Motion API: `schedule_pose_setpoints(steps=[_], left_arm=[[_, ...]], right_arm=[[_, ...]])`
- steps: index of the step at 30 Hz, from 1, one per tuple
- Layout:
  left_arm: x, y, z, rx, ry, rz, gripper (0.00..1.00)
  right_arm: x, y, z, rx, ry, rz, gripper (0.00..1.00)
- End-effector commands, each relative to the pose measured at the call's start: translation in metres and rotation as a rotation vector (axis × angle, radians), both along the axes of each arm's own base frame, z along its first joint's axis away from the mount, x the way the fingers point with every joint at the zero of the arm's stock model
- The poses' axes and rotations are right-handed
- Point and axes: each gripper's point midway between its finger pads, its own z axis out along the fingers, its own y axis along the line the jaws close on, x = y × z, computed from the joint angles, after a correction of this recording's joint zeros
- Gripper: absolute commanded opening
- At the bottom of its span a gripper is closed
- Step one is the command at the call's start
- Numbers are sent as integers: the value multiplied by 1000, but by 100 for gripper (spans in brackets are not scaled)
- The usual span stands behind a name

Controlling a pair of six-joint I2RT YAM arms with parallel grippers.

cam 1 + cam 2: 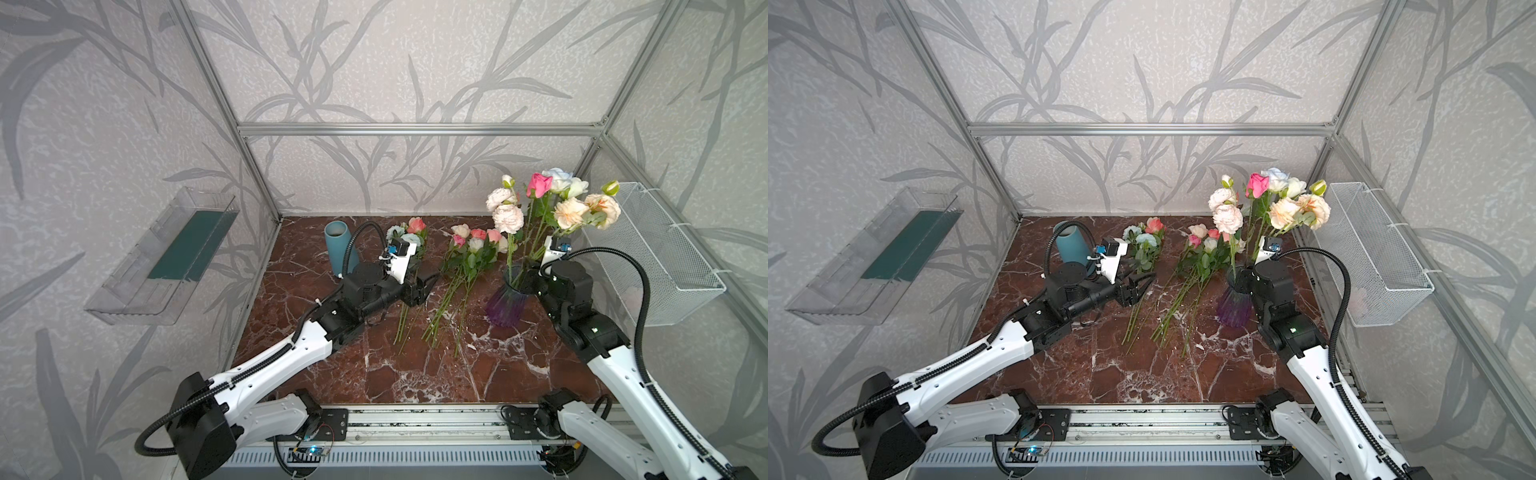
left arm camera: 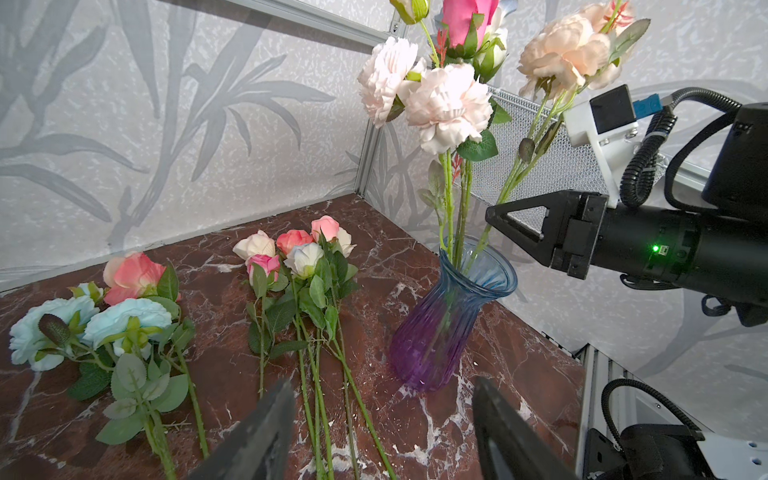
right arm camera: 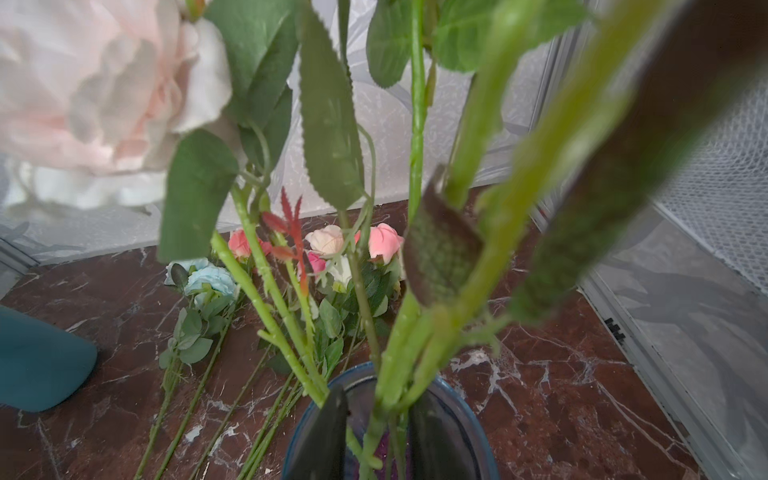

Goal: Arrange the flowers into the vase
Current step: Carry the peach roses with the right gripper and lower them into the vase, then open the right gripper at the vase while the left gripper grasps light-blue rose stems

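The left arm stretches high over the desk toward the vase. Its left gripper hangs well short of the vase, jaws spread wide. The right arm reaches in from the vase's right side, wrist about level. The right gripper sits just above the vase's mouth, jaws narrowly parted.

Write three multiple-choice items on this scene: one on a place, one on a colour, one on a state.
1. In the top views, relative to the loose flowers, the vase stands: A left; B right; C behind.
2. Its base is: A purple; B yellow; C red.
3. The left gripper is: A open; B shut on a stem; C shut, empty.

B: both top views show it right of them.
A: purple glass sits under a blue rim.
A: its fingers stand wide apart.
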Motion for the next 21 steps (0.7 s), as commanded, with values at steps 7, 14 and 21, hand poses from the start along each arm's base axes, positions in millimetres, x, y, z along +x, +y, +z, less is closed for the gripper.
schedule_pose_setpoints(steps=[7, 14, 21], left_arm=[[-1, -4, -3, 5, -3, -22, 69], [-1, -6, -5, 10, 3, -24, 69], [4, -1, -9, 25, 7, 10, 69]], right_arm=[[-9, 7, -18, -39, 139, 64, 40], [-28, 11, -7, -21, 200, 108, 56], [-49, 2, 1, 9, 247, 73, 61]])
